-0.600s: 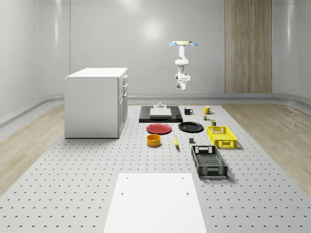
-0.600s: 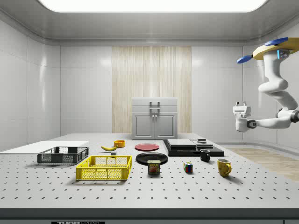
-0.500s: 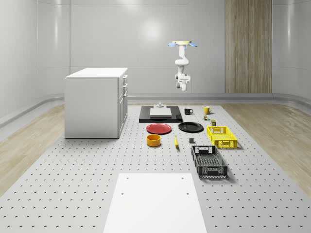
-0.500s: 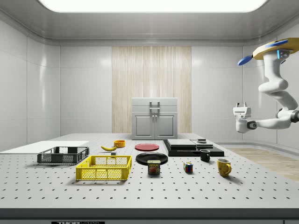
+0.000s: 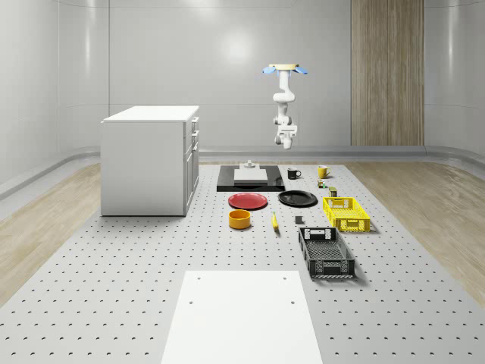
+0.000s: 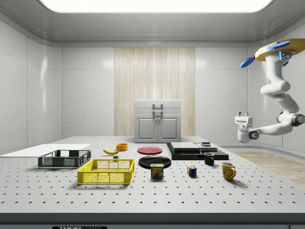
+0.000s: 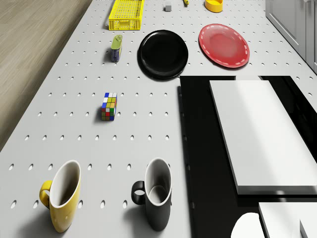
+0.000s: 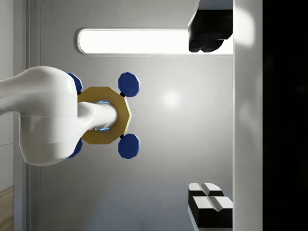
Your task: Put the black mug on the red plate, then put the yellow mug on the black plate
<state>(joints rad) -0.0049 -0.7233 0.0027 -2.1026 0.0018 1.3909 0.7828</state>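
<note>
Drone [image 6: 279,47] hovering past table's far end, pincer [image 6: 242,115] spread upward in side view, mugs upright in drone view.

The matt grey metal-looking table top [image 7: 74,74], drilled with rows of small holes, fills the left of the drone view. At the lower left stand the glossy yellow mug [image 7: 62,199] and the glossy black mug [image 7: 157,198], both ceramic-looking. The smooth black round plate [image 7: 163,53] shines softly beside the glossy red round plate [image 7: 224,45]. The polished black slab [image 7: 195,148] mirrors the matt white block [image 7: 260,134].
</note>
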